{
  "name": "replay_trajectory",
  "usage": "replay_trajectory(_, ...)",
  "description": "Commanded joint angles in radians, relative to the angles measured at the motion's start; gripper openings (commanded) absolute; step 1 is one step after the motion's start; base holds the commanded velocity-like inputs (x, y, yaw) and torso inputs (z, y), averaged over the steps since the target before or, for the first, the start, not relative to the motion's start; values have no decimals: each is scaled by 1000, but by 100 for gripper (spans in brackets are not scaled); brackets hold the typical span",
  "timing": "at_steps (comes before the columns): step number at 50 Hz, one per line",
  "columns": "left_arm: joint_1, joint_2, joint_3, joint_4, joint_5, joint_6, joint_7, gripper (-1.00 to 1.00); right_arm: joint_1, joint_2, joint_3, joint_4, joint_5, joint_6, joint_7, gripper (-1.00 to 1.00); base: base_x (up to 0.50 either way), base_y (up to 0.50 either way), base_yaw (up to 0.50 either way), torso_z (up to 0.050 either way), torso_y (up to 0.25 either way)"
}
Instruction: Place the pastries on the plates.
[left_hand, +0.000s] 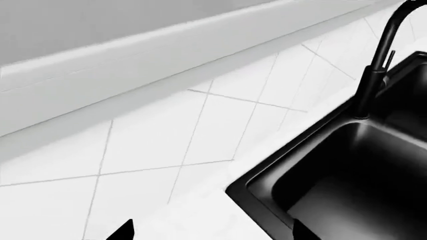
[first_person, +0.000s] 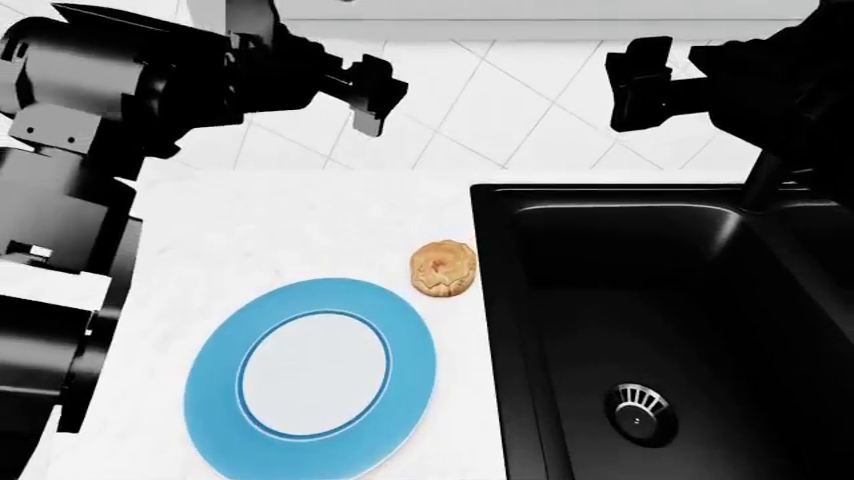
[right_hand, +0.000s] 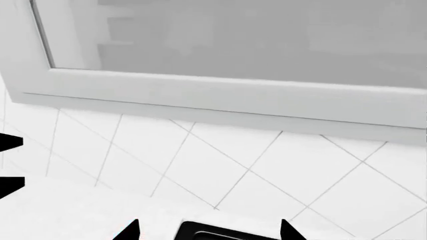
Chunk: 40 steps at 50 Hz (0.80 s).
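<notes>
Head view: my left gripper (first_person: 374, 95) was raised above the white counter (first_person: 267, 230), near the tiled wall (first_person: 521, 110). Its fingers stood apart with nothing between them. My right gripper (first_person: 638, 85) was raised over the back edge of the black sink (first_person: 641, 300), also spread and empty.

The round, flattish pastry (first_person: 443, 269) lay on the counter between the plate and the sink's left rim, close to the rim. The light blue-rimmed plate (first_person: 220, 400) with the white centre sat on the counter just beside the pastry, apparently not touching it. Plate bare.

Left wrist view: sink corner and black faucet (left_hand: 373, 75), wall tiles behind; only my fingertips (left_hand: 123, 231) showed, apart. Right wrist view: window frame (right_hand: 220, 92) over tiles, fingertips (right_hand: 130, 231) apart.

Second pastry and solid blue plate: not in any view.
</notes>
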Motion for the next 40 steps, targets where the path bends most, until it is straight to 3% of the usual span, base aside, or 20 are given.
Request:
replay_trajectory(1,-27,64,97,-134,37,49,143,100,7,-6,-7,17,-4,-5,4,100,0,0,0,0,0)
replay_trajectory(29,21,83,150,-59,27,20,196,100,-10,-14,-12,29,-2,-26,18,100,0,0,0,0,0)
replay_trajectory(40,54,71,173,24,3,-57,211,100,-17,-10,-11,26,1,-32,20,100,0,0,0,0,0)
